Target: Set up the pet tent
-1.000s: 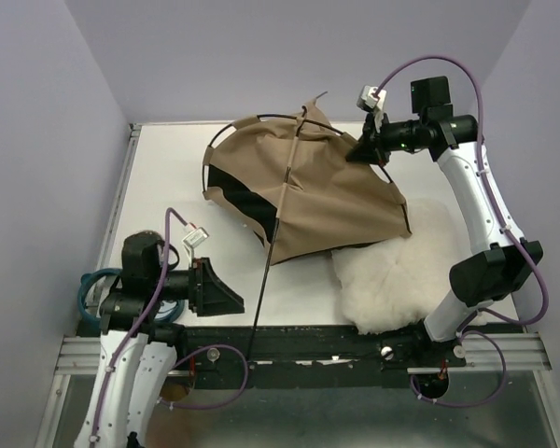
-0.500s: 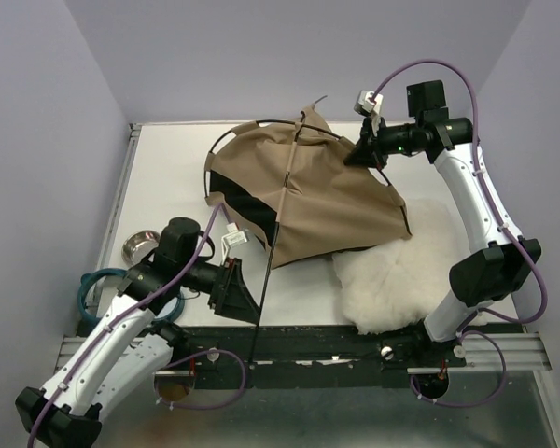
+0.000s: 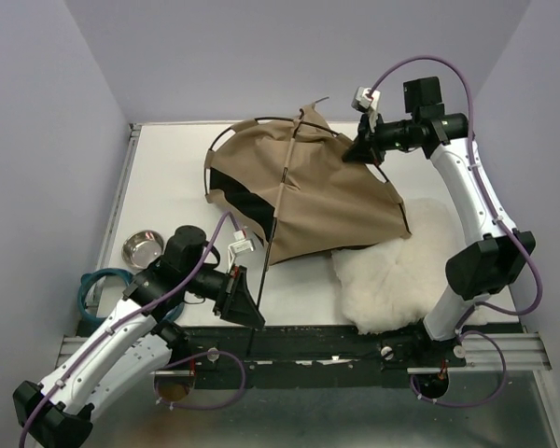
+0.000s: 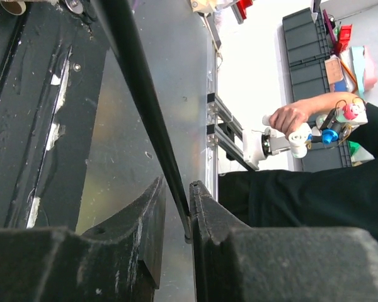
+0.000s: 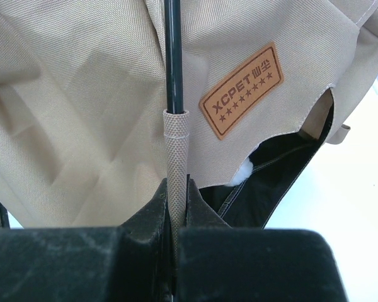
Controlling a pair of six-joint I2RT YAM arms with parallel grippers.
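The pet tent (image 3: 317,196) lies slack at the back middle of the table, tan fabric with a black base. One thin black pole (image 3: 269,252) runs from it down over the front edge. My left gripper (image 3: 245,303) straddles that pole near the front. In the left wrist view the pole (image 4: 145,94) rests against the right finger, with a gap to the left finger, so the left gripper (image 4: 177,182) stands narrowly open. My right gripper (image 3: 355,154) (image 5: 176,182) is shut on the tent's woven tan pole sleeve (image 5: 176,145), beside the leather label (image 5: 241,90) and a white pom-pom (image 5: 242,168).
A white fluffy cushion (image 3: 392,271) lies at the front right, touching the tent's edge. A small metal bowl (image 3: 142,247) and a teal coiled ring (image 3: 98,285) sit at the front left. A black rail (image 3: 336,341) runs along the near edge.
My left arm swung right and forward to the black pole, and its jaws narrowed around it. The metal bowl came into view. My right gripper barely moved, still shut on the sleeve.
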